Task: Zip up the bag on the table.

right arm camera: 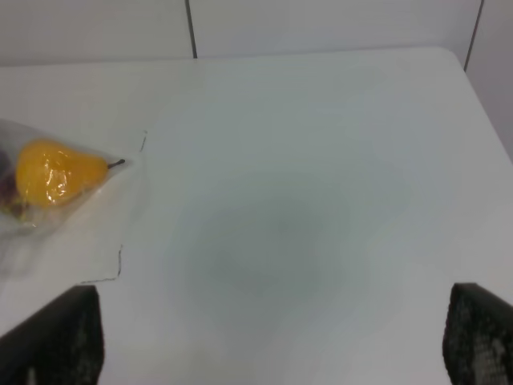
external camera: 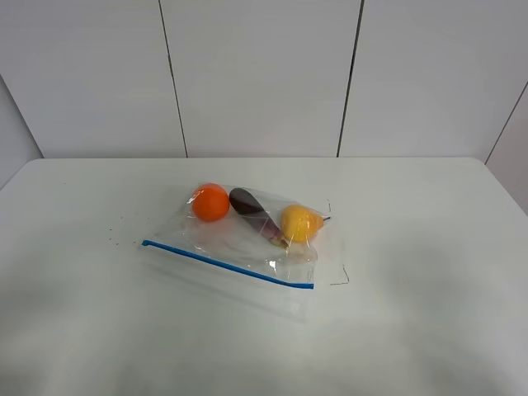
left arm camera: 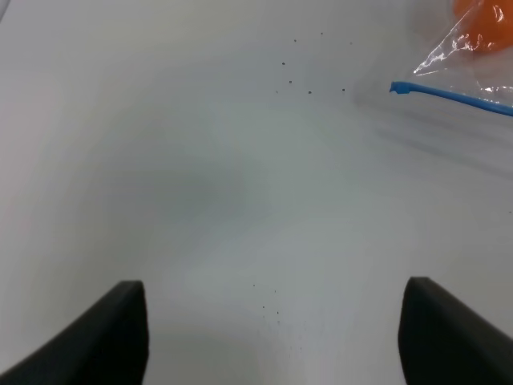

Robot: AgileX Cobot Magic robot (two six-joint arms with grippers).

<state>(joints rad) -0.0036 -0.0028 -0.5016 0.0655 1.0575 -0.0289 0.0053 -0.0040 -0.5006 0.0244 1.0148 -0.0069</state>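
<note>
The clear plastic bag [external camera: 239,243] lies flat in the middle of the white table [external camera: 412,247]. Its blue zip strip [external camera: 227,264] runs along the near edge. Inside are an orange fruit [external camera: 210,202], a purple vegetable [external camera: 252,210] and a yellow pear [external camera: 299,223]. No gripper shows in the exterior view. My left gripper [left arm camera: 272,337] is open and empty over bare table; the zip strip's left end [left arm camera: 398,87] lies ahead of it. My right gripper [right arm camera: 268,345] is open and empty, with the pear end of the bag [right arm camera: 56,172] off to one side.
A thin black mark [external camera: 340,279] lies on the table right of the bag, also in the right wrist view [right arm camera: 119,269]. Tiny dark specks [left arm camera: 309,90] sit near the strip's left end. A white panelled wall [external camera: 264,74] stands behind the table's far edge.
</note>
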